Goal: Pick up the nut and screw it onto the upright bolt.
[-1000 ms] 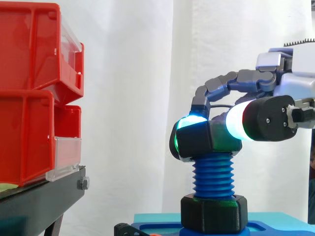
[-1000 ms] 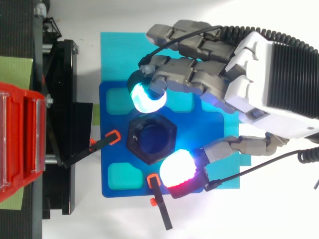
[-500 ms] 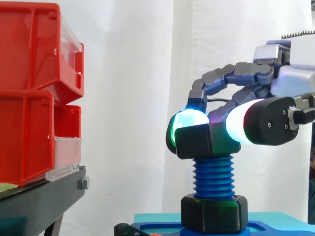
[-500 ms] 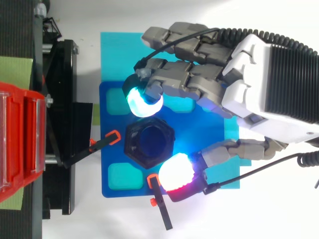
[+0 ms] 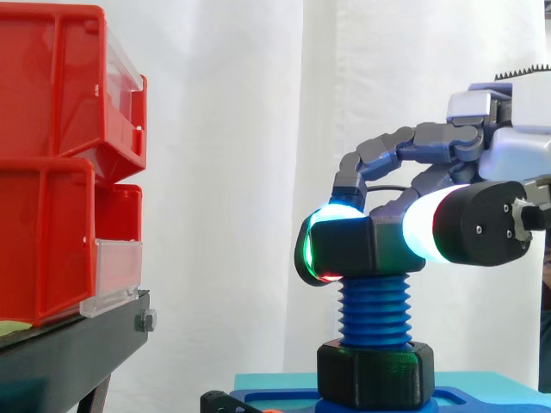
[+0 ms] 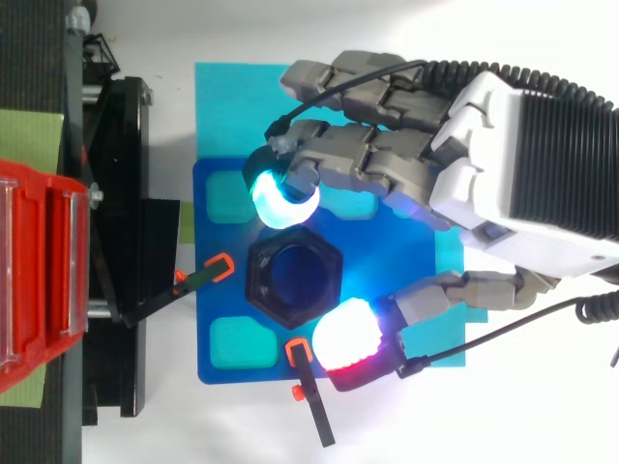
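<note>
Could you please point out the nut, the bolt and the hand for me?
nut (image 5: 349,247): side view, on its black front face.
bolt (image 5: 374,311): side view, on the blue threaded shaft below the nut.
hand (image 6: 484,164): top view, on the pale housing behind the fingers.

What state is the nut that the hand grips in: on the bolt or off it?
On the bolt. In the side view the nut sits atop the bolt's blue threads; the hand pinches it between glowing fingertips.
</note>
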